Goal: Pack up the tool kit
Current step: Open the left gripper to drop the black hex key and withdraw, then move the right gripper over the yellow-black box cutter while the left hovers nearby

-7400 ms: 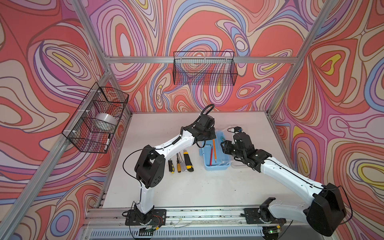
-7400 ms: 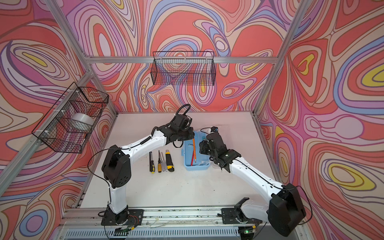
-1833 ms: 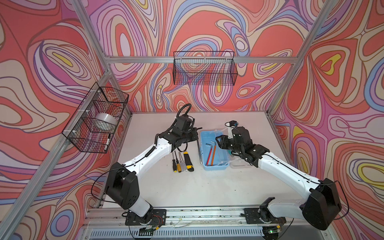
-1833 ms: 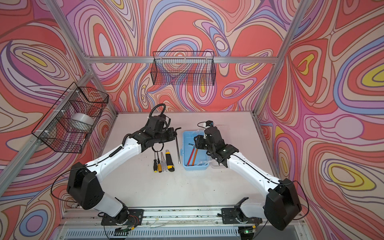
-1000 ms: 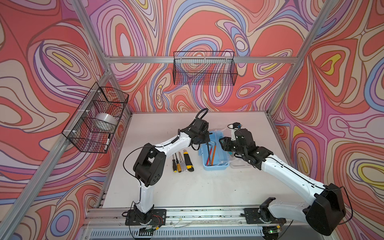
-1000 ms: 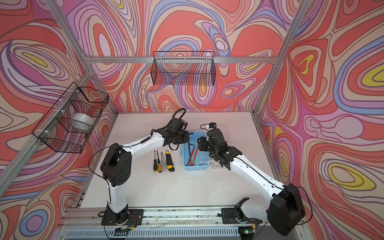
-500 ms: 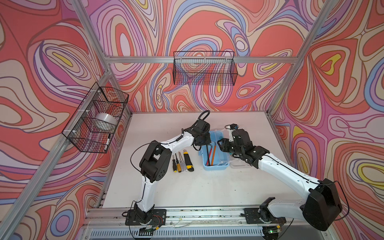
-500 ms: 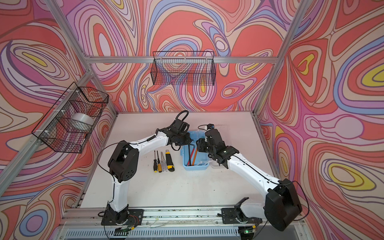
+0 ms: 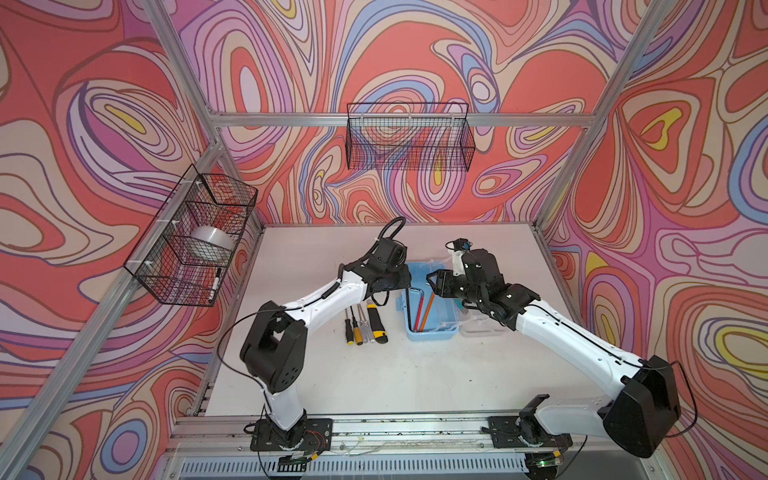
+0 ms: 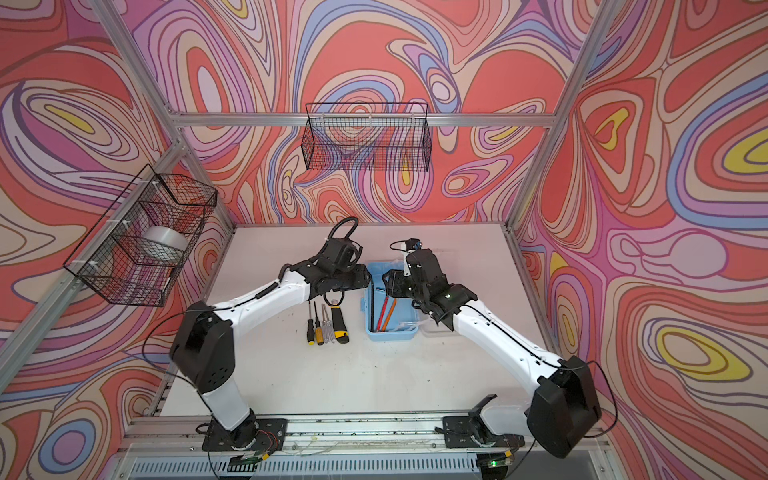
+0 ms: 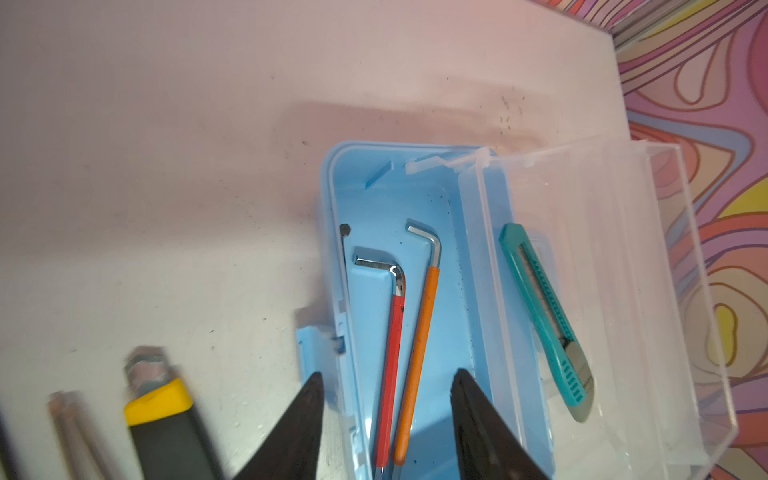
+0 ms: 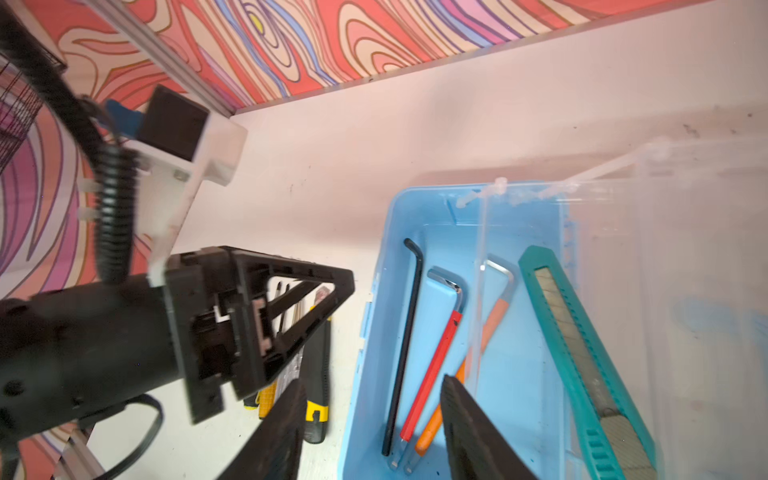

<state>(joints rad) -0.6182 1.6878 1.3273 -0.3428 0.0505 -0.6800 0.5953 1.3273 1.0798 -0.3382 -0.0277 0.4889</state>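
The tool kit's light-blue box (image 9: pixel 432 333) (image 10: pixel 390 333) lies open mid-table, its clear lid (image 9: pixel 484 326) (image 11: pixel 623 291) folded out to the right. A black hex key (image 12: pixel 409 332) (image 9: pixel 409 309), a red one (image 11: pixel 395 332) (image 12: pixel 436 353) and an orange one (image 11: pixel 419 332) (image 12: pixel 490 328) lie inside. A teal utility knife (image 11: pixel 544 316) (image 12: pixel 582 353) rests by the hinge. My left gripper (image 9: pixel 409 282) (image 11: pixel 388 376) hangs open over the box's left wall, holding nothing. My right gripper (image 9: pixel 431 279) (image 12: pixel 372 384) is open above the box, also holding nothing.
Four screwdrivers (image 9: pixel 355 326) (image 10: pixel 318 326) and a yellow-black utility knife (image 9: pixel 376 322) (image 11: pixel 162 415) lie in a row left of the box. Black wire baskets hang on the left wall (image 9: pixel 191 245) and the back wall (image 9: pixel 409 137). The two grippers are close together.
The left gripper has opened and the black hex key it carried now lies in the box. The right gripper's jaws have spread wider. Both stay over the box.
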